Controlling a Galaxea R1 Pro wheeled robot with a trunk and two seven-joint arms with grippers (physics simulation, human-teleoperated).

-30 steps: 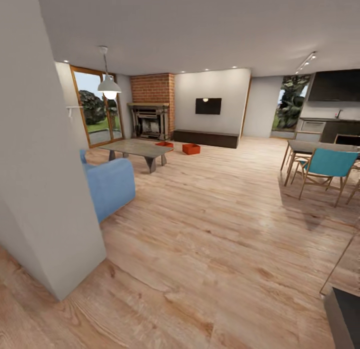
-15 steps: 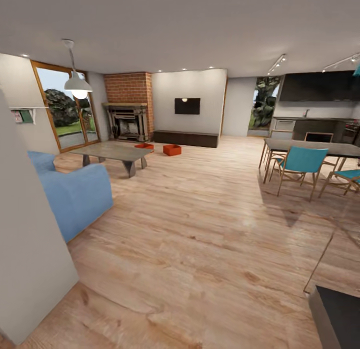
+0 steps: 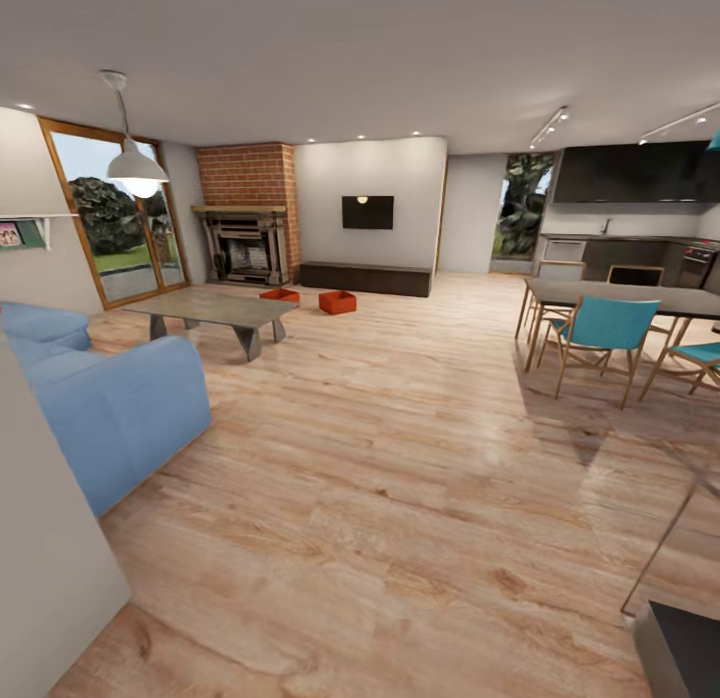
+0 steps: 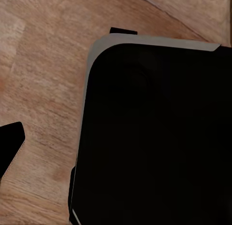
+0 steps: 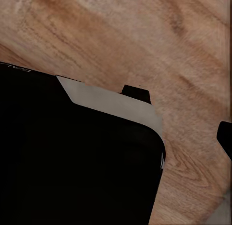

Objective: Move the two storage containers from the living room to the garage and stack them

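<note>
Living room ahead of me: two storage containers (image 3: pixel 337 302) on the wood floor (image 3: pixel 400 458) beyond the grey table (image 3: pixel 212 310); whether my grippers are clenched, I cannot tell.

Your head camera stands at the near end of the living room, looking level and forward down the wood-plank floor (image 3: pixel 400 458) toward the far fireplace (image 3: pixel 245 240) and TV wall, sofa (image 3: pixel 100 408) near left, dining table (image 3: pixel 620 300) right. Both your wrist cameras point steeply down from close above, each half blocked by the robot's black base (image 4: pixel 154 138). All three views share that plank floor.
</note>
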